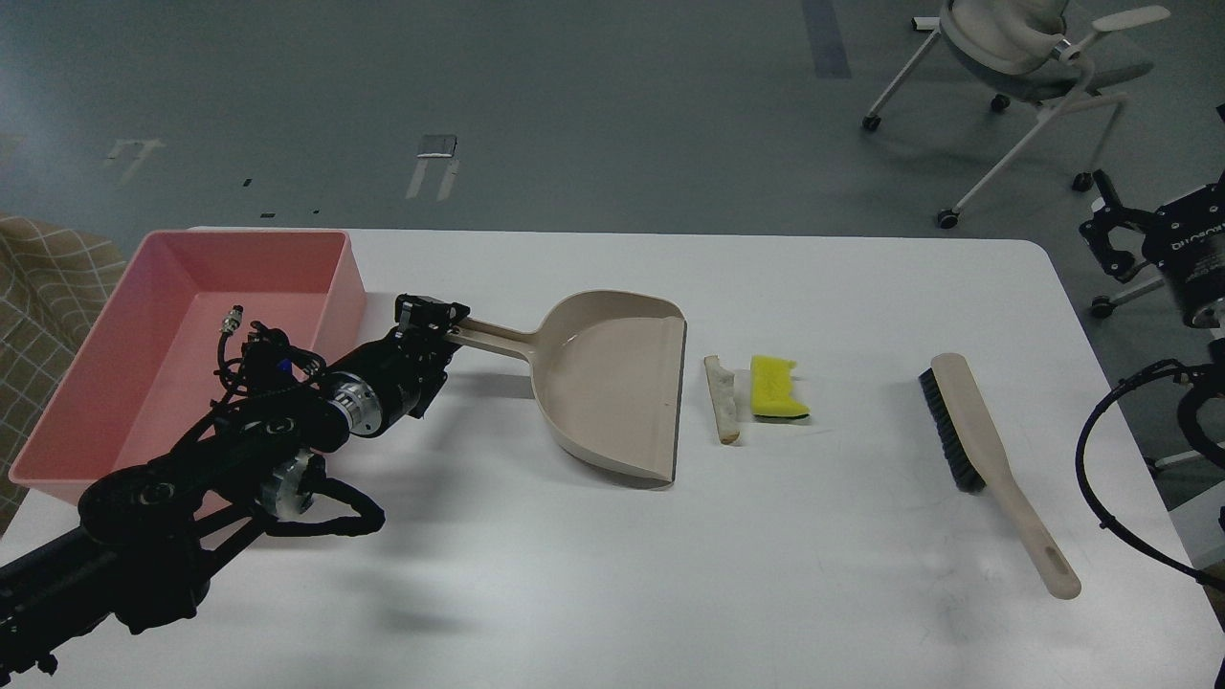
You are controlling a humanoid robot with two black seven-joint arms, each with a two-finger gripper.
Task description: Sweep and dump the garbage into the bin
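1. White table (612,593), smooth matte top, rounded corners, carries everything; grey floor and a wheeled chair (1014,67) beyond at 12 to 1 o'clock.
2. Pink bin (86,383) at 9 to 10 o'clock, big shallow rectangle, straight glossy plastic walls, nothing visible inside. So no dumping done yet, by my read.
3. Black left arm enters from 8 o'clock over the bin's near corner, cables looped along it. Left gripper (433,318) sits at the tip of the dustpan handle; looks clamped on it, but fingers are dark and bunched, so cannot tell for sure.
4. Beige dustpan (612,383) at centre, hard plastic, rounded scoop, flat on the table, straight lip facing 3 o'clock toward the scraps. Pan is bare.
5. Brush (995,450) at 3 to 4 o'clock, beige handle with hang hole, black bristles on its 9 o'clock side, lying loose, well apart from the scraps. Nothing grips it.
6. Right arm: cables at the 3 o'clock edge; its pincer is in view above them at 2 o'clock, open and raised off the table.
7. Garbage just beside the lip, on its 3 o'clock side: yellow sponge (777,388), porous, notched edge; whitish slice (722,398), thin, tan crust, closest to the lip, almost touching the sponge.
8. Progress: early. Pan staged; sweeping, lifting and tipping into the bin all remain.
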